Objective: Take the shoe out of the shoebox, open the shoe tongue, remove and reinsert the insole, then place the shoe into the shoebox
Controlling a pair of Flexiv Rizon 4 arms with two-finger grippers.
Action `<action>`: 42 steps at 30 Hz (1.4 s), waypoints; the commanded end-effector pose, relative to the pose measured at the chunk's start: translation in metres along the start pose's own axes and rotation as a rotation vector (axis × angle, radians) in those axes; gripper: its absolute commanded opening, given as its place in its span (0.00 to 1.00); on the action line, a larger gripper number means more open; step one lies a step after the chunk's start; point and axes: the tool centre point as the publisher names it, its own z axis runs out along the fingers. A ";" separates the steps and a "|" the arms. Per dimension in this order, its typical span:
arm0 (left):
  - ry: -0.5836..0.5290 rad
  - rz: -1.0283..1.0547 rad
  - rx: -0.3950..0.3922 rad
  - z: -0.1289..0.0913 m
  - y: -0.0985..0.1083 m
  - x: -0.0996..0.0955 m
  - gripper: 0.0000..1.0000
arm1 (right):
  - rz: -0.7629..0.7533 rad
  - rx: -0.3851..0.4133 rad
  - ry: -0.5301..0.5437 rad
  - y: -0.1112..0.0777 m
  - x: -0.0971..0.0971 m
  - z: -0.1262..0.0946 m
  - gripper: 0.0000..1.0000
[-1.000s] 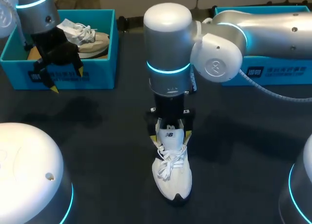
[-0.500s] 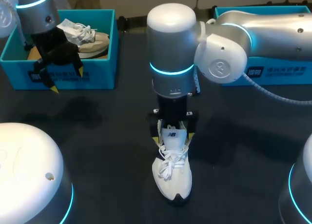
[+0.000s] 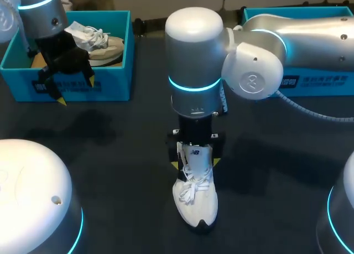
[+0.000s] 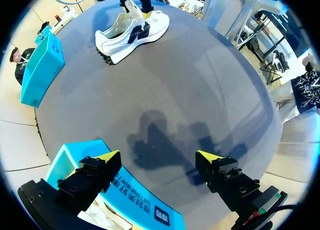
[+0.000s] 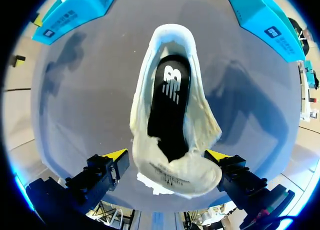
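From where I stand, the white lace-up sneaker (image 3: 194,201) sits on the dark surface (image 3: 110,154) toward six o'clock, toe nearest me. Its tongue (image 3: 194,154) is upright and a black insole (image 5: 167,104) shows inside. The right end effector (image 3: 195,164) straddles the tongue, fingers spread wide. The left end effector (image 3: 76,92) hangs wide and empty at ten o'clock, before the open teal cardboard shoebox (image 3: 123,55), which holds a beige sneaker (image 3: 105,46).

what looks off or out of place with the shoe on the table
On the white shoe, the tongue stands upright under the right gripper instead of lying flat. That leaves the opening gaping over the black insole. Nothing looks spilled or damaged.
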 end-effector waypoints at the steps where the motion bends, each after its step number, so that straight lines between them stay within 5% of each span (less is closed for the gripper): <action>1: 0.002 0.001 -0.003 0.000 0.000 0.000 1.00 | 0.006 -0.014 -0.001 -0.014 0.001 -0.004 1.00; 22: 0.002 0.001 -0.003 0.000 0.000 0.000 1.00 | 0.038 -0.031 0.056 -0.079 0.010 -0.039 1.00; 23: 0.002 0.001 -0.003 0.000 0.000 0.000 1.00 | 0.035 -0.033 0.056 -0.079 0.011 -0.041 0.87; 25: 0.002 0.001 -0.003 0.000 0.000 0.000 1.00 | 0.026 -0.031 0.046 -0.078 0.013 -0.042 0.49; 26: 0.002 0.001 -0.003 0.000 0.000 0.000 1.00 | 0.023 -0.030 0.042 -0.076 0.014 -0.041 0.42; 42: 0.002 0.001 -0.003 0.000 0.000 0.000 1.00 | -0.022 -0.038 0.059 -0.018 0.008 -0.023 0.36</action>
